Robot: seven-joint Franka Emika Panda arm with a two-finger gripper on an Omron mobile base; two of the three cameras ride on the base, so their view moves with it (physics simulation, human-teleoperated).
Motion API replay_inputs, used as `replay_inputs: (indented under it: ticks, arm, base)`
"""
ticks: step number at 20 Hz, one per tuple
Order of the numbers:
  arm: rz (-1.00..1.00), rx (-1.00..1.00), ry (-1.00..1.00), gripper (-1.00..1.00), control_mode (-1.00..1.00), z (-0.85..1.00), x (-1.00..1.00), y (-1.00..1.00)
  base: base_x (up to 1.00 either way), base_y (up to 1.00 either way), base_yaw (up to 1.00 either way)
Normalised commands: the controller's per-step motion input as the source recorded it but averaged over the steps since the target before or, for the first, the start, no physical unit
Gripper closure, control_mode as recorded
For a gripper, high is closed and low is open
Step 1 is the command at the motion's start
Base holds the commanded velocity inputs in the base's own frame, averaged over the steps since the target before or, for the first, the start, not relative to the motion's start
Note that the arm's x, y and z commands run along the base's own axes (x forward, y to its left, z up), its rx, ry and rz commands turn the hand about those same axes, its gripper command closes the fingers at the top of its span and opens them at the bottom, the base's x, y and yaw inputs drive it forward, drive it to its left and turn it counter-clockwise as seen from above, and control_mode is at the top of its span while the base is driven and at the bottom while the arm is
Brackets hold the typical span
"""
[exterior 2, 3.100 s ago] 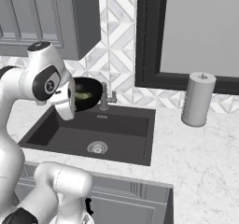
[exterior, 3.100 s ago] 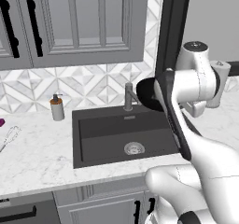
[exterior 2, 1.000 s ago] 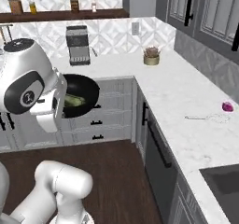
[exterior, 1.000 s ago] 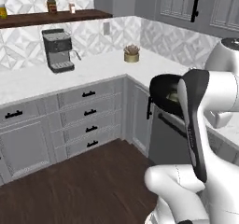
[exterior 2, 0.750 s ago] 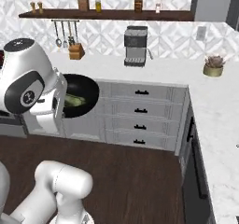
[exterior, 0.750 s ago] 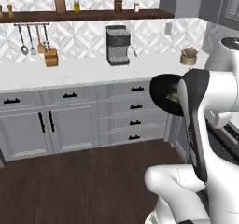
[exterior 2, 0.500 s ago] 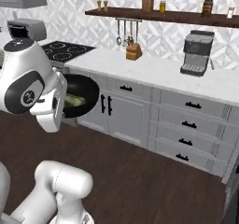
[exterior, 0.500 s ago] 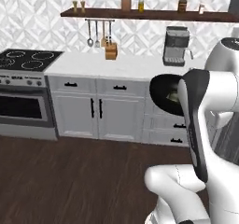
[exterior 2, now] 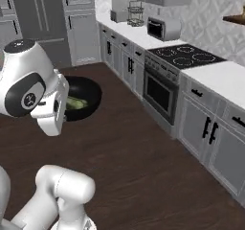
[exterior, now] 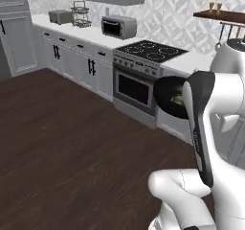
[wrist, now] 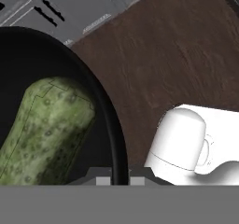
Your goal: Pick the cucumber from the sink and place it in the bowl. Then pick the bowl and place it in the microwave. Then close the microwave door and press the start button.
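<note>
Base swung round since a moment ago, stove [exterior: 152, 50] and microwave [exterior: 118, 27] now ahead, arm tucked close, fingers [wrist: 120, 178] clamped on bowl [wrist: 108, 111] rim, cucumber [wrist: 46, 125] inside.

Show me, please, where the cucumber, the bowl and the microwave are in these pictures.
cucumber [wrist: 44, 129], hand view, middle of its green skin.
bowl [exterior 2: 91, 94], right base view, black rim on the right side.
microwave [exterior: 118, 27], left base view, front face with the dark window.
</note>
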Motion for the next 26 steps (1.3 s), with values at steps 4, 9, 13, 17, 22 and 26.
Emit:
replay_inputs:
  ticks: [4,9,13,17,22,26]
  arm:
    - [0.00,0.00,0.00,1.00,1.00,0.00,0.00,0.00]
    - [0.00,0.00,0.00,1.00,1.00,0.00,0.00,0.00]
    - [0.00,0.00,0.00,1.00,1.00,0.00,0.00,0.00]
    - [0.00,0.00,0.00,1.00,1.00,0.00,0.00,0.00]
    - [0.00,0.00,0.00,1.00,1.00,0.00,0.00,0.00]
    - [0.00,0.00,0.00,1.00,1.00,0.00,0.00,0.00]
  base:
    - [0.09,-0.11,0.92]
    - [0.87,-0.47,0.60]
    - [1.00,-0.76,0.43]
    - [1.00,-0.69,0.40]
    - [1.00,-0.58,0.42]
    - [1.00,-0.71,0.42]
